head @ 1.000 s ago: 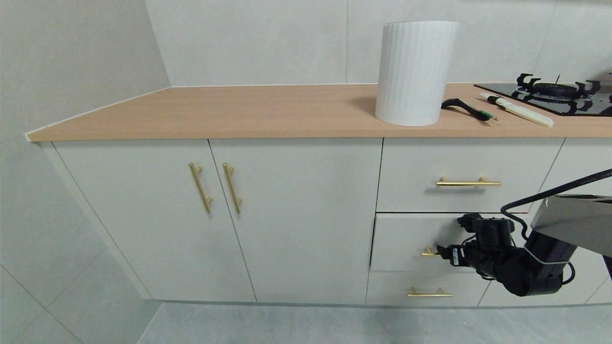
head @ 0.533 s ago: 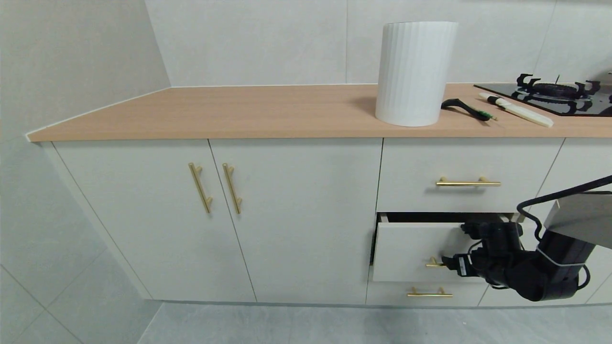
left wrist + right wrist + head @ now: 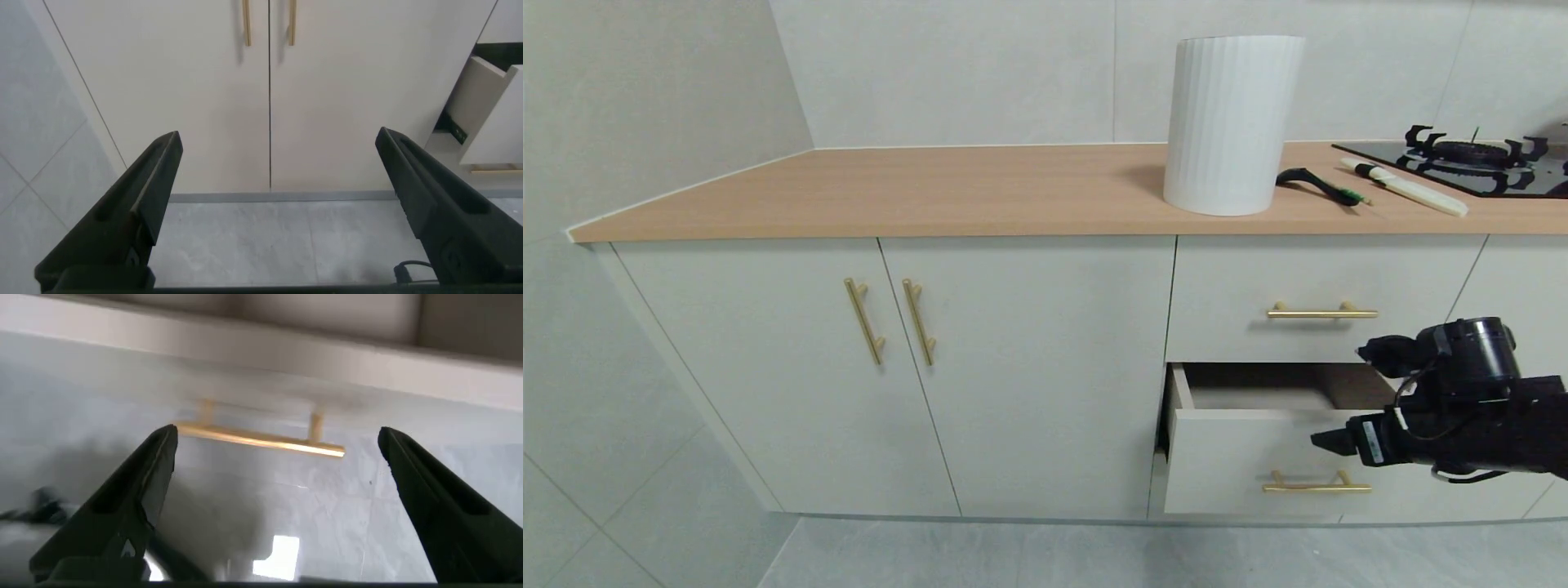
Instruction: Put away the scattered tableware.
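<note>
While the 2 pieces of tableware lie flat on the light-brown wooden countertop (image 3: 931, 192), both grippers are down by the cabinet fronts. Just right of the tall white ribbed cylinder (image 3: 1232, 122), the black curved-handled utensil with a green tip (image 3: 1319, 186) has its long axis running from back-left to front-right, with the green tip pointing right. Its other end sits close to the cylinder, and what kind of utensil it is cannot be made out. Near it but apart, the cream-white slender utensil with a black band (image 3: 1409, 189) lies on much the same diagonal. Its banded end is toward the black gas hob (image 3: 1470, 163), which is cut off at the frame edge.

Below, the white drawer (image 3: 1241, 457) under the top one stands open, its gold bar handle (image 3: 1316, 487) horizontal. The drawer's right part is hidden behind the right arm. The right gripper (image 3: 276, 457) hovers in front of that handle, fingers spread wide, released and clear of the bar. The left gripper (image 3: 278, 139) is likewise released, low before the white double cabinet doors (image 3: 270, 82) and above the grey tiled floor (image 3: 245, 237).
</note>
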